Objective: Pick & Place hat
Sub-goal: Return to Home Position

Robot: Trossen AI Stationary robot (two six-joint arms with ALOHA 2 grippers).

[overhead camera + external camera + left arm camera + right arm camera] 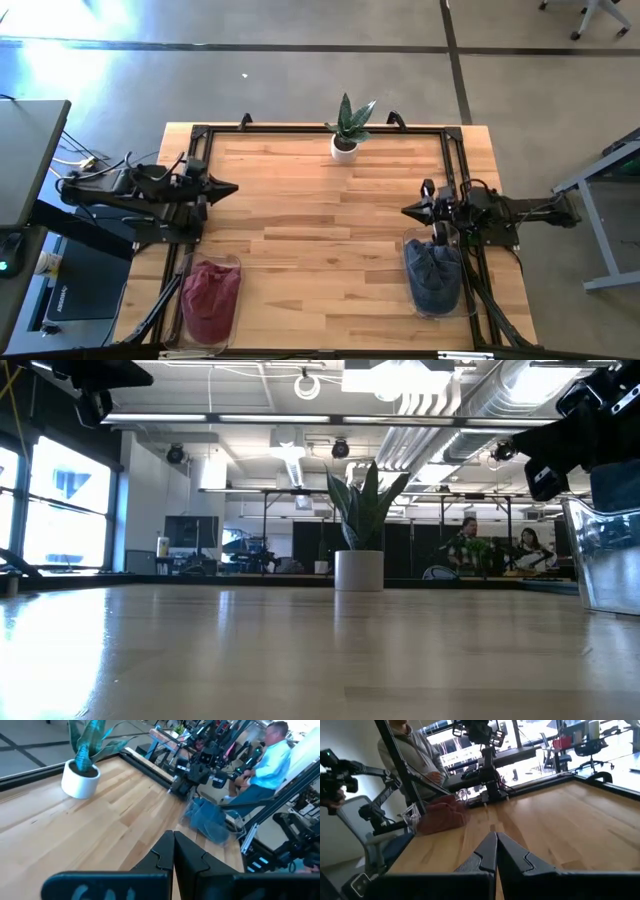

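L pincer [234,187], R pincer [405,211] closed, at opp. side edges of table [320,235]

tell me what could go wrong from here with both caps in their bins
The right pincer, shut, hangs close to the far rim of the right bin; a low swing home might clip it and jolt the blue cap.
The left bin with the red cap sits at the table's front edge; a bump could tip it off, though the left pincer is well clear.
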